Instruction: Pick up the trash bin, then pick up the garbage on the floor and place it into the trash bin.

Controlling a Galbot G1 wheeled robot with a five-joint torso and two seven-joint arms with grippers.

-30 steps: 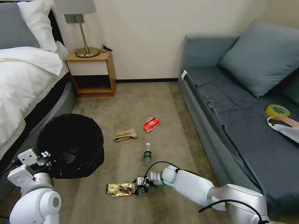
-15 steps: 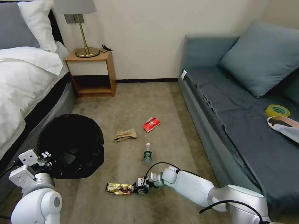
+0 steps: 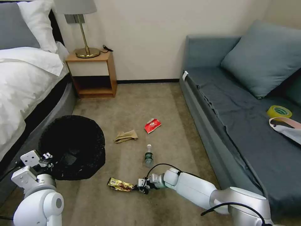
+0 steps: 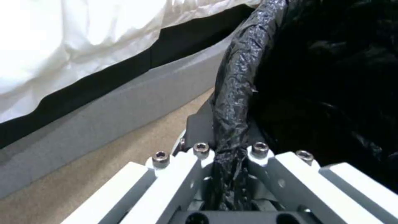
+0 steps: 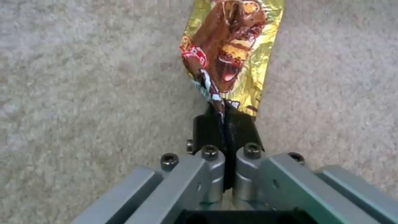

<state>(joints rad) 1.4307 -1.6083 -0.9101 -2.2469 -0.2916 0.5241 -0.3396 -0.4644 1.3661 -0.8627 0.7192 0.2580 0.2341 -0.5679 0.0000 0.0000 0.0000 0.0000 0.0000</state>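
Note:
The trash bin (image 3: 73,146), lined with crinkly black plastic, hangs at lower left beside the bed. My left gripper (image 3: 50,157) is shut on its near rim (image 4: 232,102), the bag pinched between the fingers. Low at centre, my right gripper (image 3: 138,188) is shut on one end of the gold-brown snack wrapper (image 3: 120,185), which hangs past the fingertips above the carpet (image 5: 228,53). More garbage lies on the floor: a small clear bottle (image 3: 148,156) with a green label, a red snack packet (image 3: 152,125) and a crumpled brown paper bag (image 3: 126,136).
A bed (image 3: 22,81) with white sheets lines the left side, and a blue-grey sofa (image 3: 244,119) the right. A wooden nightstand (image 3: 92,73) with a lamp stands against the far wall. Beige carpet runs between them.
My right gripper has closed on the wrapper's end and lifted it slightly; the wrapper now looks narrower and tilted. The bin and left arm shifted a little to the right.

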